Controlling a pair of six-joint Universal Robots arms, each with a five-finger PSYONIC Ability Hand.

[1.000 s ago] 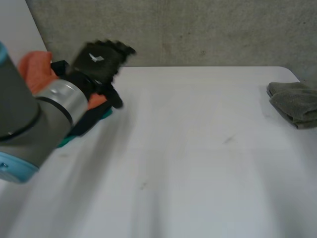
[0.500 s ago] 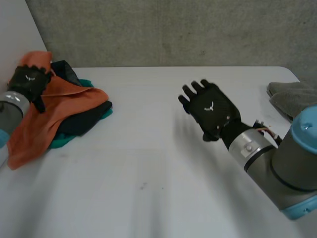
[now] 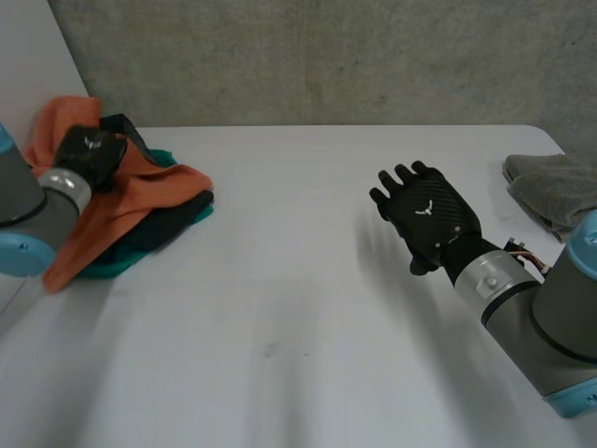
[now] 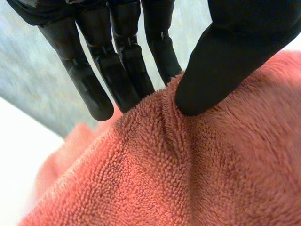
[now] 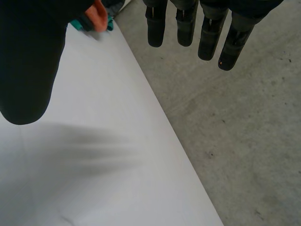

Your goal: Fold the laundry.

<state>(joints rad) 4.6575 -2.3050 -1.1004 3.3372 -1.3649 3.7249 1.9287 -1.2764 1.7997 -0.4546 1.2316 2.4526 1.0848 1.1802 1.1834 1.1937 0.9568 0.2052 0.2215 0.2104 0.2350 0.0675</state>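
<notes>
A pile of laundry lies at the table's far left, with an orange towel (image 3: 140,191) on top of a dark cloth (image 3: 173,224) and a teal cloth (image 3: 107,269). My left hand (image 3: 89,154) rests on the upper part of the orange towel. In the left wrist view, its thumb and fingers (image 4: 117,70) pinch a raised ridge of the orange towel (image 4: 188,174). My right hand (image 3: 429,219) hovers over the table's middle right, fingers straight and spread, holding nothing. In the right wrist view, the right hand (image 5: 28,56) is above bare table, with the pile (image 5: 99,16) beyond the thumb.
A folded grey towel (image 3: 560,191) lies at the table's far right corner. The white table (image 3: 298,308) ends above a grey concrete floor (image 3: 326,56) at the back. A white panel (image 3: 28,56) stands behind the pile at the left.
My left arm swung out of the foreground to the pile, and the left hand closed on the orange towel. My right hand came into view and drifted slightly right.
</notes>
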